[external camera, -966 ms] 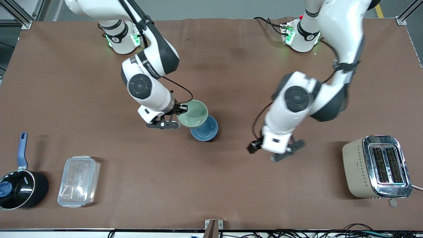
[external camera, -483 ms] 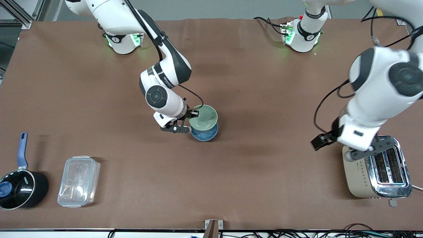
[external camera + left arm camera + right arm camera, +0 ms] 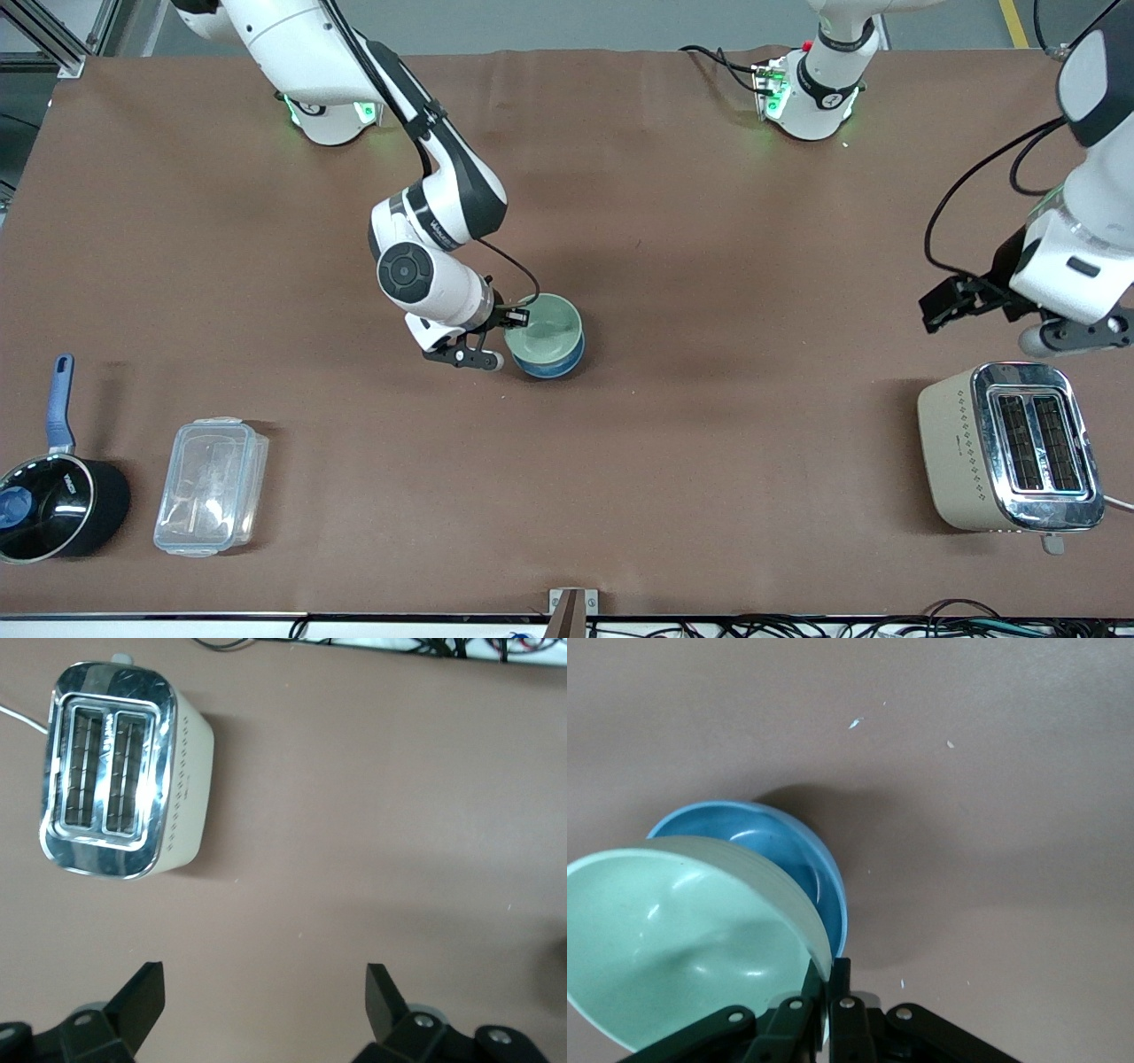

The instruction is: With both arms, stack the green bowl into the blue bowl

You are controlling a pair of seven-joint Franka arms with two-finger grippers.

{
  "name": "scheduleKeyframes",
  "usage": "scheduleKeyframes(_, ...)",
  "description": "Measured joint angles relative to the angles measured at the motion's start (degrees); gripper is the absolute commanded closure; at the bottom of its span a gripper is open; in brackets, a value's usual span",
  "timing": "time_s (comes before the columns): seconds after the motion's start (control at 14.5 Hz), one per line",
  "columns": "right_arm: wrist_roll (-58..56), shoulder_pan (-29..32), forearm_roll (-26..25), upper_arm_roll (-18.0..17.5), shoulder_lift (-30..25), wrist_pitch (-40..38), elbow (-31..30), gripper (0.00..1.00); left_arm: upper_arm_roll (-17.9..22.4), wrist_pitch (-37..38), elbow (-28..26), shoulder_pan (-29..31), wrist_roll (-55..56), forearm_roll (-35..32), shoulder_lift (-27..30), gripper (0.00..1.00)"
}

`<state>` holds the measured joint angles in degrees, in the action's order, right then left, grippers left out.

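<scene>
Right gripper [image 3: 512, 321] pinched green bowl [image 3: 547, 330] rim over blue bowl [image 3: 551, 361]; best lowered level, centred, before release. Left gripper [image 3: 264, 992] moved spread above tabletop [image 3: 709, 425], up and away to the right.

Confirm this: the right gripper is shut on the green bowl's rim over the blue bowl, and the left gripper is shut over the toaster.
One error: the left gripper is open, as the left wrist view shows, over bare table beside the toaster. The rest stands.

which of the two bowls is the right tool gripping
The green bowl: the right tool is shut on its rim, tilted over the blue bowl, which sits free on the table underneath. The left tool is open above the table beside the toaster.
</scene>
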<state>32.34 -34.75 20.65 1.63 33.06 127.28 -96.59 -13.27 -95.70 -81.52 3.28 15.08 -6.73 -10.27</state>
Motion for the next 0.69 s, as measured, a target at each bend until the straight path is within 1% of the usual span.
scheduleKeyframes(0.07, 0.0, 0.0, 0.1, 0.0, 0.6, 0.6, 0.0, 0.98, 2.4, 0.6, -1.3, -1.2, -1.9, 1.1, 1.6, 0.0)
scheduleKeyframes(0.21, 0.0, -0.2, 0.3, -0.2, 1.4, 1.2, 0.0, 0.98, 8.4, 2.5, -3.9, -4.0, -5.8, 4.3, 4.8, 0.0)
scheduleKeyframes(0.28, 0.0, -0.3, 0.4, -0.2, 1.6, 1.4, 0.0, 0.98, 10.8, 3.8, -4.8, -4.9, -7.7, 5.4, 5.9, 0.0)
scheduleKeyframes(0.34, 0.0, -0.4, 0.6, -0.3, 1.8, 1.4, 0.0, 0.98, 12.2, 4.6, -5.5, -5.2, -9.2, 6.1, 6.8, 0.0)
scheduleKeyframes(0.55, 0.0, -0.5, 0.8, -0.4, 1.9, 1.4, 0.0, 0.98, 12.9, 5.0, -7.1, -5.5, -10.0, 6.4, 8.4, 0.0)
scheduleKeyframes(0.62, 0.0, -0.6, 0.8, -0.4, 1.9, 1.4, 0.0, 0.93, 12.9, 5.0, -7.4, -5.7, -10.0, 6.4, 8.6, 0.0)
scheduleKeyframes(0.69, 0.0, -0.7, 0.8, -0.4, 1.9, 1.4, 0.0, 0.81, 12.9, 5.0, -7.5, -5.9, -10.0, 6.4, 8.7, 0.0)
